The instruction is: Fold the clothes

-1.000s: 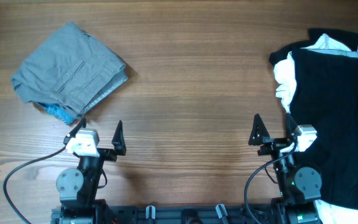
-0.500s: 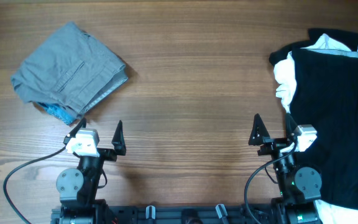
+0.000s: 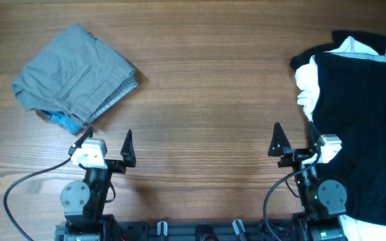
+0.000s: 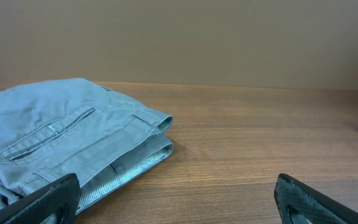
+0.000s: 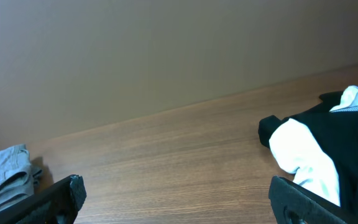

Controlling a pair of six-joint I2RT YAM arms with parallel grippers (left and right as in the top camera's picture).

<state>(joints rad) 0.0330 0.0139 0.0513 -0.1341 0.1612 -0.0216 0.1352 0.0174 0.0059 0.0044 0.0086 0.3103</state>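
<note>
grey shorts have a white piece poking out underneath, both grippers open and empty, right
No: what pokes out under the grey shorts is a light-blue piece, not white, as the overhead view shows. The left gripper and right gripper are open and empty.

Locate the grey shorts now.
Overhead view: the grey shorts lie far left on the table, just beyond the left gripper, a light-blue piece peeking from under their near edge.

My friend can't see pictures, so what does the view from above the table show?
Folded grey shorts lie on the left of a wooden table, a bit of blue cloth peeking out at their edge, and a heap of black clothes with white cloth lies on the right. The left gripper and right gripper sit open and empty at the bottom edge.
</note>
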